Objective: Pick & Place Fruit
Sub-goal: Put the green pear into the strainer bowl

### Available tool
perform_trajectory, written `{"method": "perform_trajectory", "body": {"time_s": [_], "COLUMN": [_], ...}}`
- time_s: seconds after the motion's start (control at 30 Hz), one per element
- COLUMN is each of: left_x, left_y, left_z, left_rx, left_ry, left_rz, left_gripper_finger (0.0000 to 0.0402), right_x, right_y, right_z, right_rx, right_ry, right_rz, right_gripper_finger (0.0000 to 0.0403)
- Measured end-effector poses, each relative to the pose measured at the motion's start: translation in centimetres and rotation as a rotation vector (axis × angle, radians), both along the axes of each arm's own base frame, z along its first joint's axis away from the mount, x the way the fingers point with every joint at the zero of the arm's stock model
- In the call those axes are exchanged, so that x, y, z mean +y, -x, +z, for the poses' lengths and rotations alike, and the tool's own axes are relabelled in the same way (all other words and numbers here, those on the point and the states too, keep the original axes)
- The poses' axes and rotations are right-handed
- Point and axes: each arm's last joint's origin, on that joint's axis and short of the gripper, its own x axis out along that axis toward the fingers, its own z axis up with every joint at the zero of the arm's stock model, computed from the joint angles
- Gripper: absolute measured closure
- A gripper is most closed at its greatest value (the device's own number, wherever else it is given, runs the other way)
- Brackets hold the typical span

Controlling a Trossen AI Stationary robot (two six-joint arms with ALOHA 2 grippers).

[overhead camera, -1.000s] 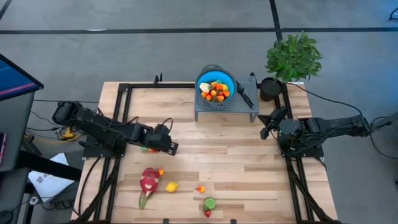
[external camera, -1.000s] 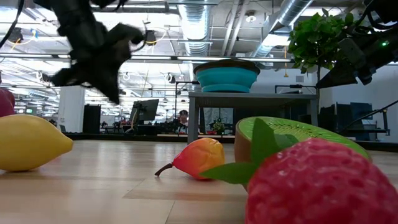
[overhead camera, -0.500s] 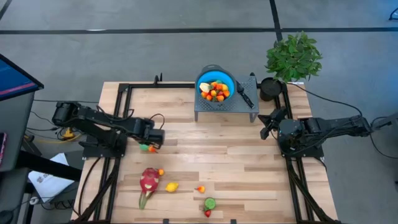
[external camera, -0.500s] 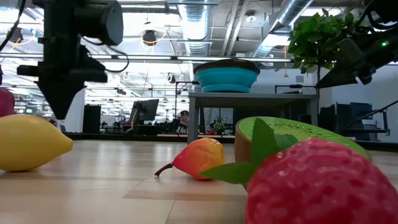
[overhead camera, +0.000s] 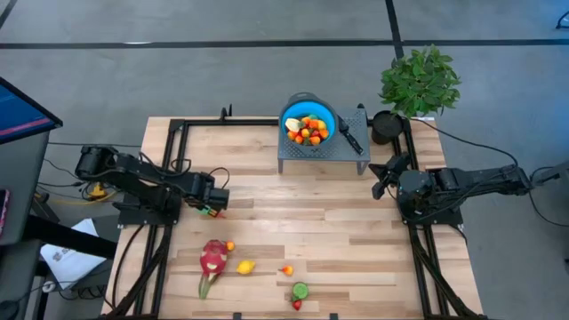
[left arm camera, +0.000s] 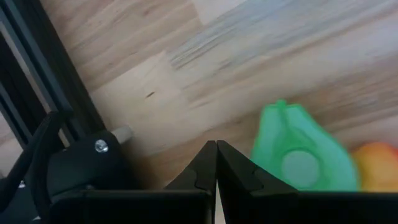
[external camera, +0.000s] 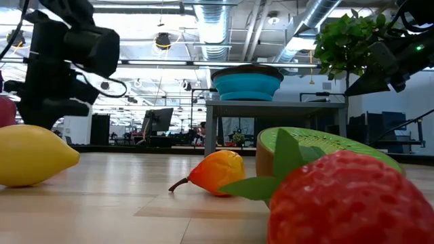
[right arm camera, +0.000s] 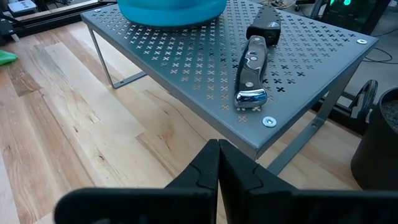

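Observation:
My left gripper (overhead camera: 214,201) (left arm camera: 216,155) is shut and points steeply down over the table's left part. It stands just beside a green object and a small orange fruit, which lie on the wood, and does not touch them. More fruit lies near the front edge: a pink dragon fruit (overhead camera: 212,258), a lemon (overhead camera: 245,266), a small orange fruit (overhead camera: 286,270), a kiwi half (overhead camera: 300,290) and a strawberry (overhead camera: 297,305). At the right side my right gripper (right arm camera: 217,155) (overhead camera: 384,180) waits shut and holds nothing.
A blue bowl (overhead camera: 308,122) with several small fruits stands on a grey perforated rack (overhead camera: 331,153) at the back middle, and a black-handled knife (right arm camera: 254,68) lies beside it. A potted plant (overhead camera: 418,82) stands at the back right. Black frame rails (overhead camera: 169,178) run along the table's sides.
My left gripper has drawn back toward the table's left edge and sunk lower. It has tipped from a slant to pointing steeply down and has stayed shut. The green object and the orange fruit have stayed where they were and now lie uncovered beside the fingertips.

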Motion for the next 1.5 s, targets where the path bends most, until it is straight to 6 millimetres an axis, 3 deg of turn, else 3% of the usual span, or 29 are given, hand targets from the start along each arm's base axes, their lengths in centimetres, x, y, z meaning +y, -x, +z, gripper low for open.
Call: {"method": "perform_trajectory", "body": {"time_s": [0.3, 1.17, 1.5], "left_x": [-0.1, -1.3, -2.7], "left_y": [-0.1, -6.2, -9.4], "left_z": [-0.5, 0.3, -1.2], "left_rx": [-0.031, -0.678, -0.86], "left_ry": [0.035, 0.152, 0.163], "left_rz": [0.011, -0.035, -0.093], "left_gripper_finger": [0.0401, 0.0401, 0.0401], "right_x": [0.0, 0.0, 0.0], "right_y": [0.0, 0.0, 0.0], "right_z": [0.0, 0.0, 0.0], "right_rx": [-0.001, 0.0, -0.001], "right_ry": [0.0, 0.0, 0.0], "right_rz": [-0.001, -0.001, 0.0], "right_gripper_finger": [0.0403, 0.0403, 0.0403]}}
